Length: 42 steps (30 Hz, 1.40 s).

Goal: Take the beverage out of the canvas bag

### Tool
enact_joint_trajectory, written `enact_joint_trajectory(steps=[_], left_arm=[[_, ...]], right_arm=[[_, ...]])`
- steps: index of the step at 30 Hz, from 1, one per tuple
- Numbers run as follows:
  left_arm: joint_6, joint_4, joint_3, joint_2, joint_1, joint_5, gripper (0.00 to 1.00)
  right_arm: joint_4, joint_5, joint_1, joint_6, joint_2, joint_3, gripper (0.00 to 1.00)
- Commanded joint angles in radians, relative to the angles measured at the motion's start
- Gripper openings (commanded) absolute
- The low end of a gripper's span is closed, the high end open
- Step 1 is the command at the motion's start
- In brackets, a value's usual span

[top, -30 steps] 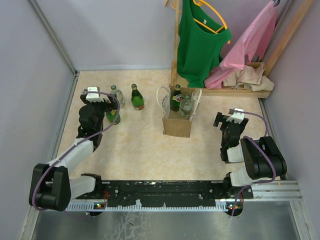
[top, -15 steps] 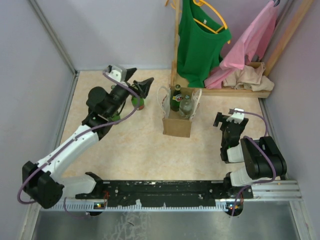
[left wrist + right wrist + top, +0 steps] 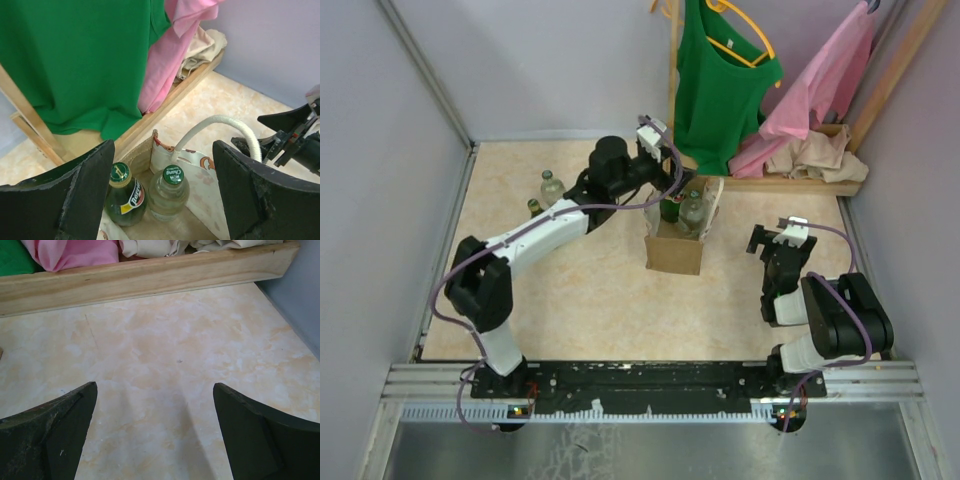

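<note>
The tan canvas bag stands upright mid-table with white loop handles. Inside it stand a green Perrier bottle and a clear bottle with a green cap. My left gripper hovers over the bag's open top, open and empty. In the left wrist view its jaws stand wide to either side of the green bottle and the clear bottle, above their caps; the bag's wall and a handle show. My right gripper rests open and empty to the right, over bare floor.
A clear bottle and a green bottle stand at the left, partly behind my left arm. A wooden rack base with a hanging green shirt and pink cloth sits right behind the bag. Walls close in on the sides.
My left arm has swung from the bottles at the left across to the right and now reaches over the bag, still open. The right arm has not moved.
</note>
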<state>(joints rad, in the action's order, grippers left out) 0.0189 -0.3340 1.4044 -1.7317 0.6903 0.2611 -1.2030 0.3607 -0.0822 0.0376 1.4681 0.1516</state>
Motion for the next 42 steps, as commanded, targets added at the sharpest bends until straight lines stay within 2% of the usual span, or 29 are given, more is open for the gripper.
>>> enact_joint_trajectory(steps=[1, 7, 24, 42], left_arm=[[0.009, 0.05, 0.114, -0.087, 0.002, 0.065, 0.84], [0.028, 0.086, 0.175, -0.177, 0.002, 0.055, 0.83], [0.029, 0.115, 0.21, -0.318, 0.015, 0.029, 0.83], [0.0, 0.075, 0.15, -0.297, 0.042, 0.042, 0.8]], right_arm=[[-0.046, 0.004, 0.001, 0.002, -0.017, 0.02, 0.99], [-0.047, 0.005, 0.001, 0.002, -0.017, 0.02, 0.99], [-0.046, 0.004, 0.001, 0.002, -0.017, 0.02, 0.99], [-0.046, 0.003, 0.001, 0.002, -0.017, 0.02, 0.99]])
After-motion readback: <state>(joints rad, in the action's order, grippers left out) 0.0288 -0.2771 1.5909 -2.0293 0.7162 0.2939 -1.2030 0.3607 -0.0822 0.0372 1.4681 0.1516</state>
